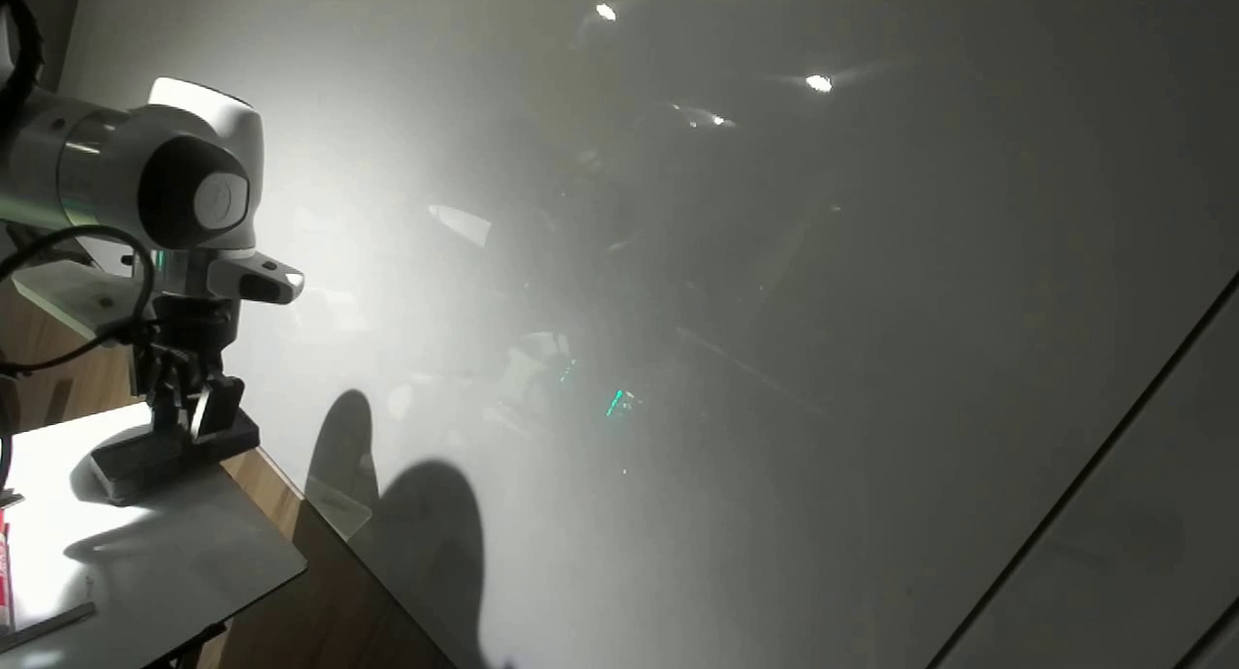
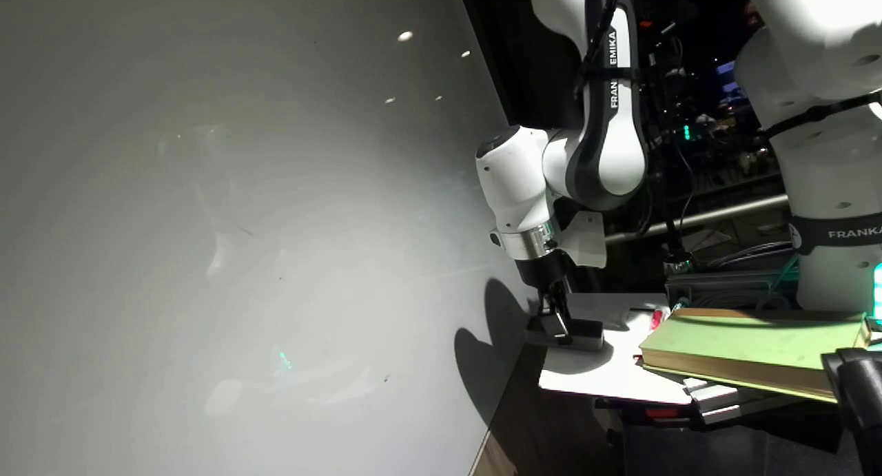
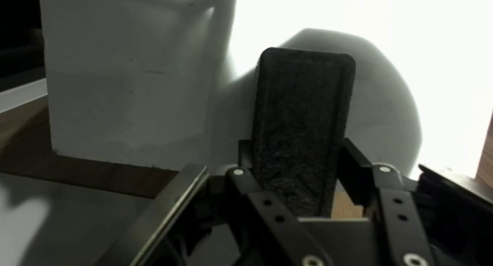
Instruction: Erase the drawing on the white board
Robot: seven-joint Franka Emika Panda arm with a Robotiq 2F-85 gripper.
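One dark eraser [image 3: 302, 100] is pinched in the gripper [image 3: 298, 160], on or just over the small table [image 1: 213, 553], can't tell which; the white board [image 1: 871, 311] stands beside it; both exterior views show no drawing I can make out. Wiping looks done, unless lines are too faint; release probably left.

Both exterior views are cutting off the white board [image 1: 871, 291]. The gripper [image 3: 298, 162] is hiding part of the eraser [image 3: 304, 100]. In an exterior view, a green book [image 2: 747, 344] is hiding part of one edge of the counter [image 2: 586, 381]. A red thing [image 1: 4, 567] on the counter is being cut off by an exterior view's left edge.
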